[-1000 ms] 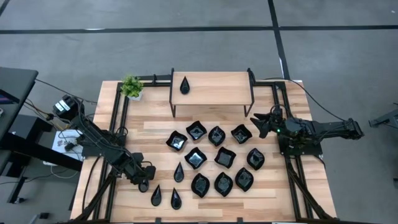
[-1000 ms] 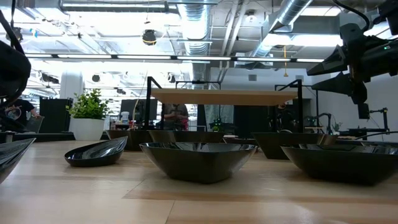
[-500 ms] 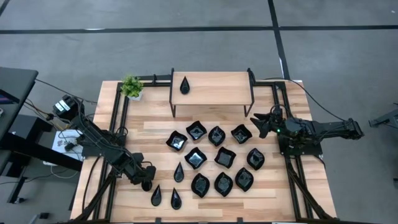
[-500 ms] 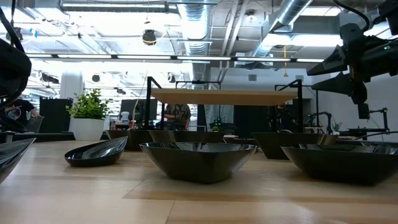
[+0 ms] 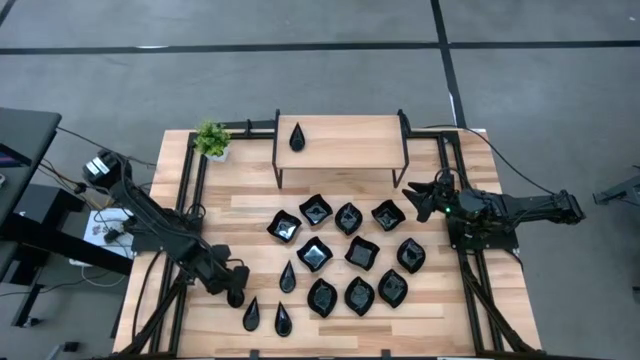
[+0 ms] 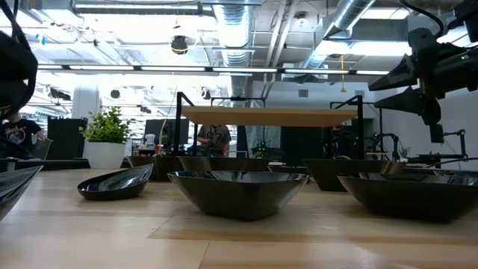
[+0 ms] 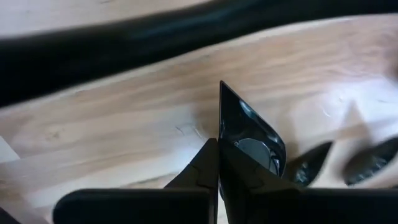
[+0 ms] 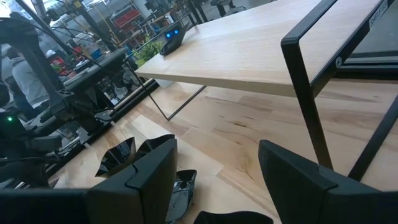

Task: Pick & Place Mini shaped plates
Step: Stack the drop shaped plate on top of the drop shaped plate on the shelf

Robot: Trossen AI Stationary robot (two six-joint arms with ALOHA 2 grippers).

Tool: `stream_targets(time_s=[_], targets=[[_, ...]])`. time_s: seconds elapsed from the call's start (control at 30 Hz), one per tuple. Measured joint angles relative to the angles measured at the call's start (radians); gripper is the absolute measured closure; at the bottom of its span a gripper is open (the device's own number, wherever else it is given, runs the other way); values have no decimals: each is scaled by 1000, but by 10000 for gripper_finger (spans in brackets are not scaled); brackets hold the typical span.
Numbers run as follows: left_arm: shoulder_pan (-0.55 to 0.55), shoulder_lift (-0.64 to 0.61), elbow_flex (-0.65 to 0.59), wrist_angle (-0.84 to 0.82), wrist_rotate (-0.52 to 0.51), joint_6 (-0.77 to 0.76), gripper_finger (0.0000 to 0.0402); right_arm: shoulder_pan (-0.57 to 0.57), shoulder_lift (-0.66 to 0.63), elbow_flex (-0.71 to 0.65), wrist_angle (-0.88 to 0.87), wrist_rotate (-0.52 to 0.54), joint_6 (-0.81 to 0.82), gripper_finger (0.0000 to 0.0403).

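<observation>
Step in hand, by the look of it: lifting a teardrop plate (image 7: 252, 140) off the near-left part of the table (image 5: 250, 205). Best done straight up and slowly, rim kept pinched deep between the fingers, since glossy ware slips easily; clear the neighbouring teardrops (image 5: 283, 318) before swinging toward the shelf (image 5: 345, 142), where one teardrop plate (image 5: 297, 136) already lies. Keep the plate level on the way so that it does not pivot in the grip.

Left gripper (image 5: 234, 294) low over the near-left boards, fingers (image 7: 205, 165) pressed together on the thin edge of that plate, which stands on edge between them in the left wrist view. Whether clear of the wood yet: cannot tell.

Right gripper (image 5: 415, 199) waiting above the right side, beside the shelf's leg, fingers (image 8: 143, 174) partly open, holding nothing.

Remaining plates (image 5: 347, 258) grouped mid-table: wavy squares, leaf shapes, and teardrops to the left.
</observation>
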Motion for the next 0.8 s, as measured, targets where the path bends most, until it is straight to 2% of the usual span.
stream_targets(time_s=[0.23,0.43,0.6,0.8], targets=[[0,-128,0,0,-24,3,398,0,0,0,0,0,0,182],[12,-258,0,19,-216,103,398,0,0,0,0,0,0,182],[51,-333,0,56,-382,281,398,0,0,0,0,0,0,182],[155,-357,0,150,-449,451,398,0,0,0,0,0,0,182]])
